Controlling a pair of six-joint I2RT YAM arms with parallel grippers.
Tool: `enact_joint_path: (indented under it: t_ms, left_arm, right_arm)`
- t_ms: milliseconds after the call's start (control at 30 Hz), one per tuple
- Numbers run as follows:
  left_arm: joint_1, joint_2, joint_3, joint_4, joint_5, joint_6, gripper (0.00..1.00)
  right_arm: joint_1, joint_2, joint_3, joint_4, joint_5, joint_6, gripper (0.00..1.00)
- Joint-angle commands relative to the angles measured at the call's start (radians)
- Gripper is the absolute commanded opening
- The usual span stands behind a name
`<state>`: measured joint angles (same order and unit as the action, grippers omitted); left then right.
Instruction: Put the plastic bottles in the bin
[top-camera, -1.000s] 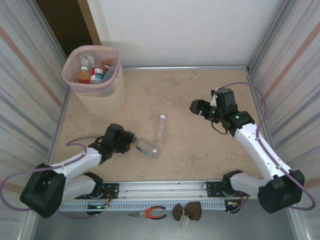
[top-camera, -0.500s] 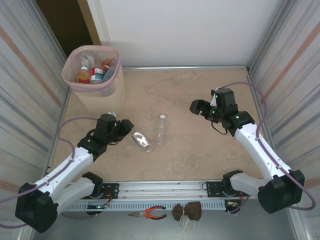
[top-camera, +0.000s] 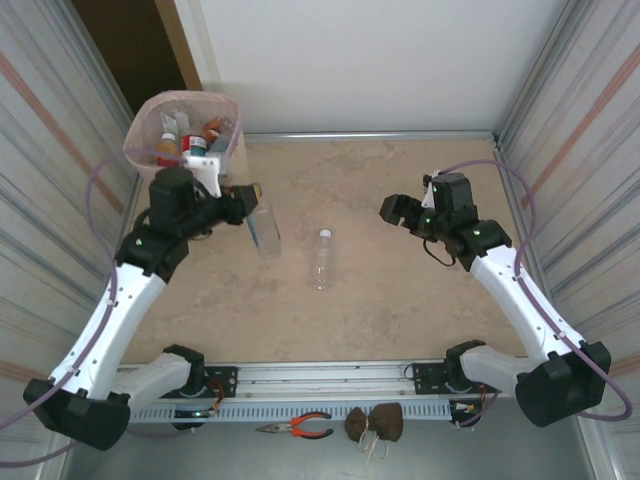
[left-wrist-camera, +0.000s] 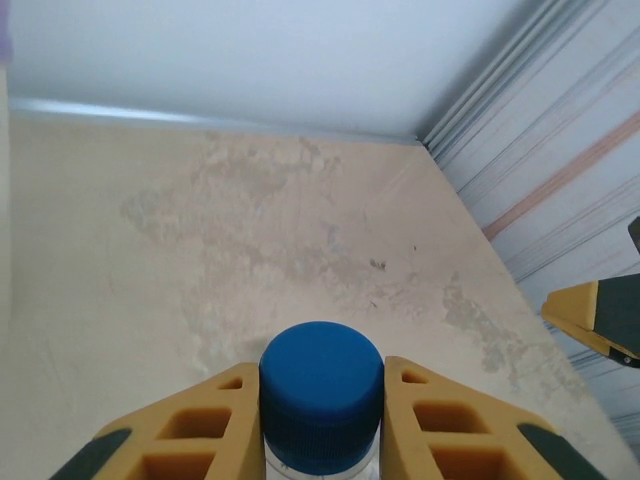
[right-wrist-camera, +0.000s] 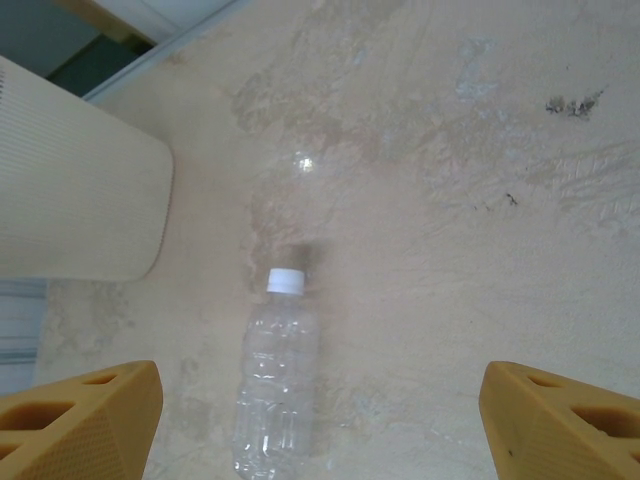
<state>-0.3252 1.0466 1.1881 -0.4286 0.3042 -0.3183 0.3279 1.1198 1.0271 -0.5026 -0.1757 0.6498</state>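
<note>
Left end effector (top-camera: 251, 198) pinches a blue-capped bottle (left-wrist-camera: 322, 395) just beside the bin (top-camera: 136, 152).
Its fingers (left-wrist-camera: 195, 430) press in on either side at the cap, and the clear body reaches away from the bin over the worktop (top-camera: 390, 320). The right end effector (top-camera: 392, 212) is spread wide and empty, well right of a white-capped bottle (right-wrist-camera: 275, 390) lying label-free mid-worktop. The bottles in the bin (top-camera: 190, 142) show red and white labels, too small to read.

A clear bottle (right-wrist-camera: 272, 385) with a white cap (right-wrist-camera: 286, 281) lies on the tan table (right-wrist-camera: 450, 230). The bin (right-wrist-camera: 70, 190) stands at the left, apart from the bottle. Two yellow fingers (right-wrist-camera: 80, 425) sit wide apart in the bottom corners.
</note>
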Motion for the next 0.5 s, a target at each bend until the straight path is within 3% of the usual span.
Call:
enact_joint_path:
  t_ms: [0,167,467]
  left_arm:
    - [0.048,0.05,0.156,-0.138,0.041,0.226,0.21]
    - [0.174,0.145,0.368,-0.192,0.123,0.274,0.17]
    - [0.337,0.332,0.714,-0.245,0.164,0.32,0.14]
  right_arm:
    - [0.008,0.001,0.039,-0.011,0.018,0.001,0.82]
    - [0.01,0.001,0.047,-0.017,0.02,0.002,0.82]
    - [0.016,0.017,0.057,-0.01,0.021,0.007,0.82]
